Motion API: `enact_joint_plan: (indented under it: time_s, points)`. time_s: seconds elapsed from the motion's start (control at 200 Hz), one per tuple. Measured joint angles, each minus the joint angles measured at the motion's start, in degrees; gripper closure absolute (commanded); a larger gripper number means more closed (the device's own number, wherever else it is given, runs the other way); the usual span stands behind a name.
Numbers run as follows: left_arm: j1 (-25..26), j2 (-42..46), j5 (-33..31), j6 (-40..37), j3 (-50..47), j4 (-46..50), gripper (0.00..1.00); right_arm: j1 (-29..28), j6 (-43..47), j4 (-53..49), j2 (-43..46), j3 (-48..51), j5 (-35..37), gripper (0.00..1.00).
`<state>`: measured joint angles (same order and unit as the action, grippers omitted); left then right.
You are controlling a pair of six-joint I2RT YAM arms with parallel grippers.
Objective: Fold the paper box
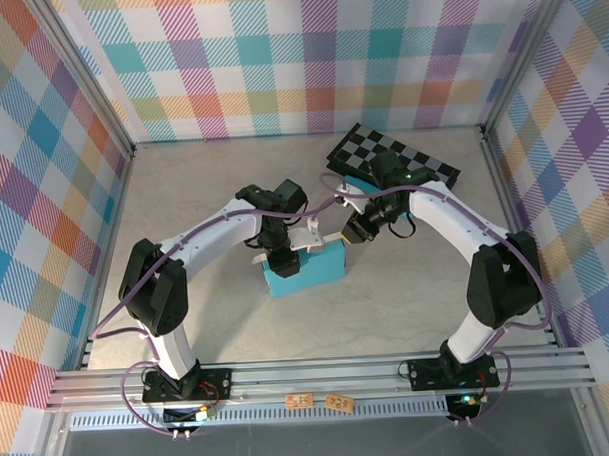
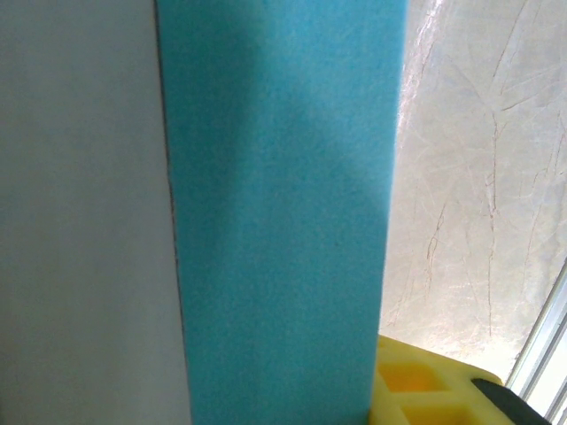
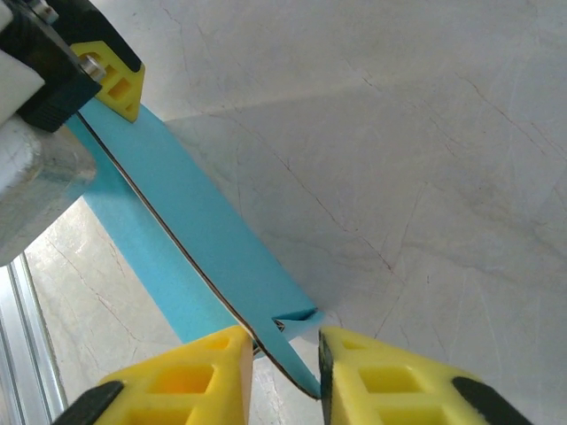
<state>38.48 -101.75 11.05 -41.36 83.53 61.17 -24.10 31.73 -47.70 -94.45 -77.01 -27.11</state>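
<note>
**Thin card on edge: take it by the margins, not the faces**

The paper box stands part-folded in the middle of the bench, between the two arms. Seen close, one teal panel is raised on edge, and its grey-white inner face shows in the left wrist view. The left hand looks clamped on one end of that panel. One yellow finger lies flat against the teal side, and its partner is hidden behind the sheet. The right hand has its fingers a little apart around the opposite corner, where a small tab is turned in. I see no firm pinch there.

Judging by its thinness, the card should be very light. It is probably stiff along its creases but quick to bow or dent across a face, and smooth enough to slip between hard pads. The safest hold is likely close to an edge or crease, with gentle pressure. One hand would steady the panel while the other turns the flap.
</note>
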Motion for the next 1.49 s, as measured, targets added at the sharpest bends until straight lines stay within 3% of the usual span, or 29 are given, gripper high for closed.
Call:
enact_joint_plan:
  time_s: [0.765, 1.09, 1.495]
  points:
    - [-0.11, -0.85, -0.2, 1.09, 1.14, 0.0, 0.67, -1.29, -7.82, -2.99, -0.87, -3.15, 2.64, 0.92]
    - [-0.11, -0.85, -0.17, 1.27, 1.14, 0.0, 0.67, -1.88, -9.99, -2.97, -0.87, -3.39, 4.2, 0.89]
    - [-0.11, -0.85, -0.2, 1.55, 1.18, 0.02, 0.67, -2.36, -11.28, -2.73, -0.57, -3.34, 5.29, 1.0]
